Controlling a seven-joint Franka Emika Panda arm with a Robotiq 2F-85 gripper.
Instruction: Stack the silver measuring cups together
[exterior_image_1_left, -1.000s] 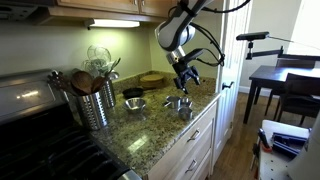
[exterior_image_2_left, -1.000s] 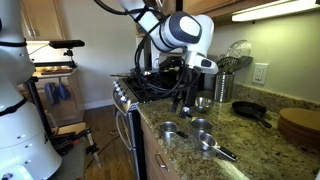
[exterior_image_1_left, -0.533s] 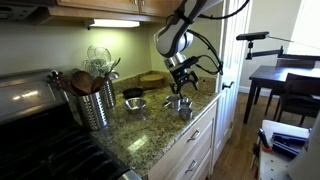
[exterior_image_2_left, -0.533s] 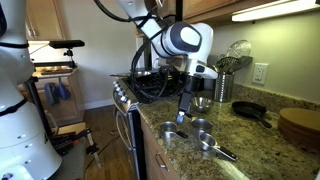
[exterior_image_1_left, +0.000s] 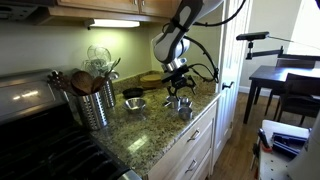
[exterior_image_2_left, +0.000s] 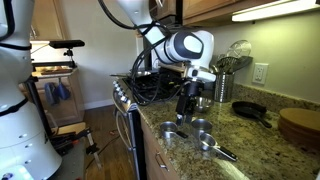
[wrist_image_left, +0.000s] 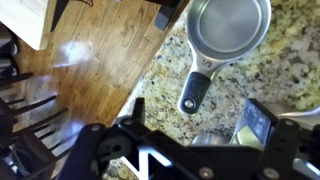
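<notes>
Several silver measuring cups lie apart on the granite counter. In an exterior view a metal bowl sits at the left (exterior_image_1_left: 135, 103) and two cups near the front edge (exterior_image_1_left: 180, 105). In an exterior view they show as a cluster (exterior_image_2_left: 170, 130), (exterior_image_2_left: 202, 125), (exterior_image_2_left: 209, 141), with the metal bowl near the canister (exterior_image_2_left: 203, 102). My gripper (exterior_image_1_left: 178, 78) (exterior_image_2_left: 186, 104) hangs just above the cluster, open and empty. In the wrist view a large cup (wrist_image_left: 230, 28) with its handle (wrist_image_left: 195, 92) lies ahead of the open jaws (wrist_image_left: 200, 125).
A ribbed metal utensil canister (exterior_image_1_left: 96, 102) (exterior_image_2_left: 221, 85) holds wooden spoons and a whisk. A dark round skillet (exterior_image_1_left: 133, 93) (exterior_image_2_left: 250, 112) and a round wooden board (exterior_image_1_left: 152, 78) (exterior_image_2_left: 300, 125) sit on the counter. The stove (exterior_image_1_left: 40, 130) adjoins the counter. The counter's front edge (wrist_image_left: 150, 75) drops to the wood floor.
My gripper has come down a little toward the cups near the counter's front edge and turned a good way. The cups have not moved.
</notes>
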